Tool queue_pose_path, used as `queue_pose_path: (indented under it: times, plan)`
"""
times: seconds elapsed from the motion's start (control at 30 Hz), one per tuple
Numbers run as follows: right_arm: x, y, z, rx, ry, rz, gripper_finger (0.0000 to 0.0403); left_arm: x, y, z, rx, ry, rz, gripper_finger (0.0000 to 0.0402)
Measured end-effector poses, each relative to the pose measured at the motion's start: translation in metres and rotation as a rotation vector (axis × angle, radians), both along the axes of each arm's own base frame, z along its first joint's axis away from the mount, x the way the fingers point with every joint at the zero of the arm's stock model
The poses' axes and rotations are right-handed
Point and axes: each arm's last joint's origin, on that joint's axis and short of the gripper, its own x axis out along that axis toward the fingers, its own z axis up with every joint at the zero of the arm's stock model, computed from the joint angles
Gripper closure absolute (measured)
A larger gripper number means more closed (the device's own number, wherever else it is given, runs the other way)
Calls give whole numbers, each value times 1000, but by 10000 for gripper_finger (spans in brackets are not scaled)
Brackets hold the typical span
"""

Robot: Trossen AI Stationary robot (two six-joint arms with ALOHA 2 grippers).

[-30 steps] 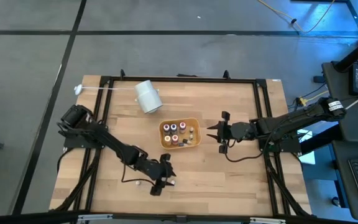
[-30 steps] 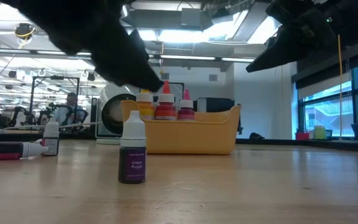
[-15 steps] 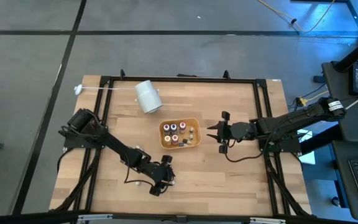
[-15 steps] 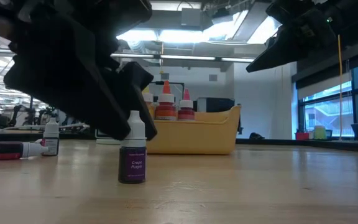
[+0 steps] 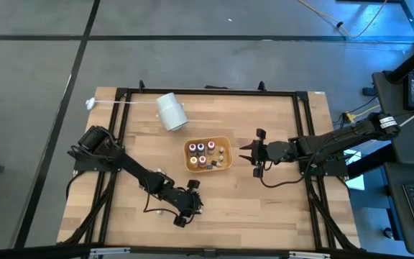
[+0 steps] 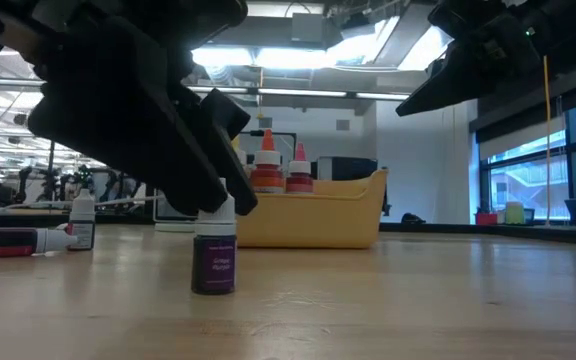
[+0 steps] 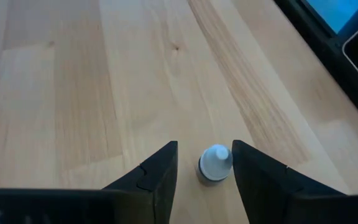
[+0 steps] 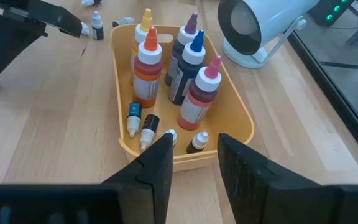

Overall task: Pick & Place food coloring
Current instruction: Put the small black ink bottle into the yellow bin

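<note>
The left gripper [image 7: 204,165] straddles an upright purple bottle [image 6: 213,258] at the table's [image 5: 264,208] near edge, its fingers [image 7: 154,177] partly open and flanking the pale cap, seemingly not yet clamped; if they close off-centre the small bottle could tip or squirt aside; two more bottles [image 6: 68,232] sit further off; the orange tray [image 8: 232,109] mid-table holds several; the right gripper [image 5: 246,153] waits just beside it, partly open and empty.

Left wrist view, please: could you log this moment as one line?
left hand: astride upright purple bottle, closing | right hand: waiting beside tray
</note>
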Motion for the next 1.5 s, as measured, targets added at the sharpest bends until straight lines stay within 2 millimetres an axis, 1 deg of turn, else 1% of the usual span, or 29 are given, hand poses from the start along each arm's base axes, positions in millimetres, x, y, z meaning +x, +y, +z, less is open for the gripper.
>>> queue_pose_path:
  times: [0.23,0.53,0.63,0.9,1.03,1.13,1.5]
  plan:
    - [0,0,0,0,0,0,273,0,1,0,17,-11,24,271]
    - [0,0,0,0,0,0,273,0,0,0,15,-11,24,273]
    - [0,0,0,0,0,0,273,0,0,0,16,-11,25,279]
    - [0,0,0,-1,0,0,273,0,0,0,15,-11,22,337]
    - [0,0,0,-1,0,0,273,0,0,0,14,-13,22,355]
    - [0,0,0,-1,0,0,273,0,0,1,14,-13,22,354]
    - [0,0,0,-1,0,0,273,0,0,0,12,-9,17,323]
